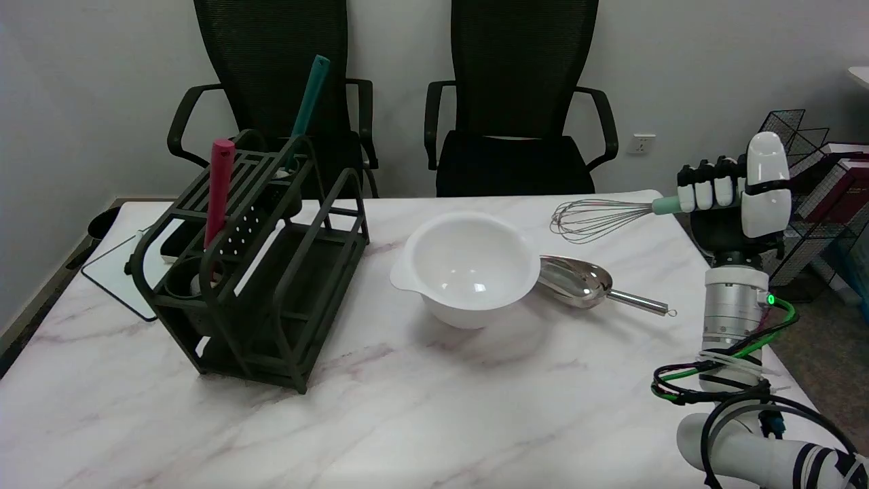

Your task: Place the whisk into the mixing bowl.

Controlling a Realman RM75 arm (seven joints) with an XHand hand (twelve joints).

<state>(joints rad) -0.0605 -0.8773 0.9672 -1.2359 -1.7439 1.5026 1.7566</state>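
At the right edge of the frame, the robot's right hand [736,197] grips the mint-green handle of a wire whisk [597,216], fingers wrapped around it, holding it level above the marbled table [434,407] with the wires pointing left. The white mixing bowl [467,266] sits at centre, a steel scoop [584,280] touching its right side. A dark utensil rack [254,272] stands at left. No legible writing appears anywhere.
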